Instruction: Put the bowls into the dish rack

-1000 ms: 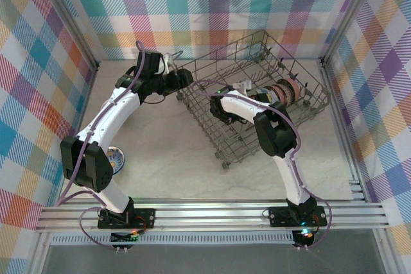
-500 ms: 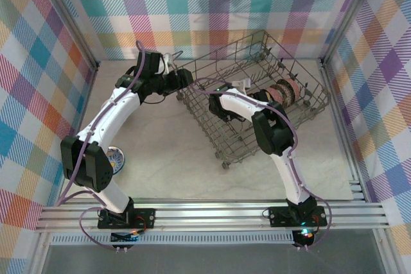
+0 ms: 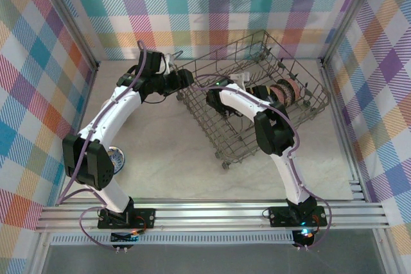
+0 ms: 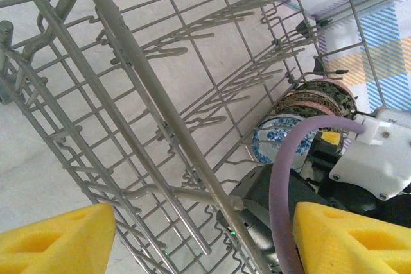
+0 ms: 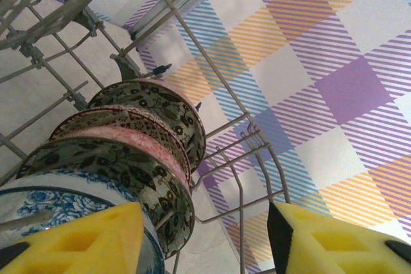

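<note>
Right fingers (image 5: 70,235) stand apart beside the bowls (image 5: 128,134), perhaps touching.

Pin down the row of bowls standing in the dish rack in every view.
Top external: the row of bowls sits right of centre, near the rack's right end.
Left wrist: the row is at mid-right, past the tines.
Right wrist: the row fills the lower left, on edge.
Shared landmark: the dish rack, its wire side wall beside the row.
</note>
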Controlling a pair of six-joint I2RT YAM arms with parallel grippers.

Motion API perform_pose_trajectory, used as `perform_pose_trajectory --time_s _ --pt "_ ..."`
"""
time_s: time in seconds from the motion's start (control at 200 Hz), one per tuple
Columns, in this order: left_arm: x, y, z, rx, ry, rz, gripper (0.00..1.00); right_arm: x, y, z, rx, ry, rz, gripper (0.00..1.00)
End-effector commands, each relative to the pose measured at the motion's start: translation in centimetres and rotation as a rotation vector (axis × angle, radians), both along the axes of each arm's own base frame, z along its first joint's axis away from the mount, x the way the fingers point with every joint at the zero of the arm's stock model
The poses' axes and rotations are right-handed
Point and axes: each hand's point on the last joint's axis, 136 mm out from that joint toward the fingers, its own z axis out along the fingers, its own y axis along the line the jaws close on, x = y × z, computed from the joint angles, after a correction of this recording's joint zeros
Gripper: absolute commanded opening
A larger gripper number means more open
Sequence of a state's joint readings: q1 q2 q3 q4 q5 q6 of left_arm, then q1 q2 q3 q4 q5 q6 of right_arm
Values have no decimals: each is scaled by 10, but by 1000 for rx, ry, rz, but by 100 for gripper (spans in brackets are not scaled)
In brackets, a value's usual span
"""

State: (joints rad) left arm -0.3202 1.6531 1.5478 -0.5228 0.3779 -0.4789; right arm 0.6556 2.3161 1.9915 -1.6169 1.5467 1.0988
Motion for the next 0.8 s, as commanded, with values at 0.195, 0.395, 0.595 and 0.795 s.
perform_pose_trajectory --time_s 0.195,0.395,0.595,0.795 --pt "3 -11 4 -15 11 -38 74 -14 -9 49 13 95 -16 57" --pt "2 -17 -5 8 40 -61 75 -7 1 49 87 161 16 58" --pt "1 -14 -10 37 48 -46 76 27 50 37 320 167 326 63" --pt "-1 -10 -8 69 48 -3 76 44 71 44 370 219 440 65"
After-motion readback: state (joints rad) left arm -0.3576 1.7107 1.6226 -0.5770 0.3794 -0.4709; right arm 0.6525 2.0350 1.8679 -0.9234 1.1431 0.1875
